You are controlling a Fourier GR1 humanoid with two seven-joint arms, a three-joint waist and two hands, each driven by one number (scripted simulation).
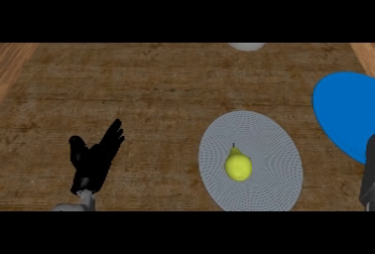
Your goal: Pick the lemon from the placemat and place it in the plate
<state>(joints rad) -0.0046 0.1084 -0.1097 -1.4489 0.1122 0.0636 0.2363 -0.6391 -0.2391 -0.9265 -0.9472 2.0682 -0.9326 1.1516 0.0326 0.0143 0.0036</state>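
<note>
the lemon [238, 166] lay on the grey round placemat [275, 149], a little to the left of the placemat's middle and toward its near part, with its dark stem tip pointing away from the robot. the blue plate [344, 111] stood to the right of the placemat and a bit farther back, near it but not touching it, and the right edge of the view cut it off. nothing lay in the visible part of the plate. the left hand [92, 161] was well to the left of the placemat, over the brown surface [147, 84], with fingers straight and pointing up and away, thumb apart, released and holding nothing. the right hand [369, 173] showed only as a dark strip at the view's right edge, to the right of the placemat and just in front of the plate's lower part; whether it was released or clenched i cannot tell. a pale grey object [247, 46] was far behind the placemat at the view's top edge, only partly seen.
</note>
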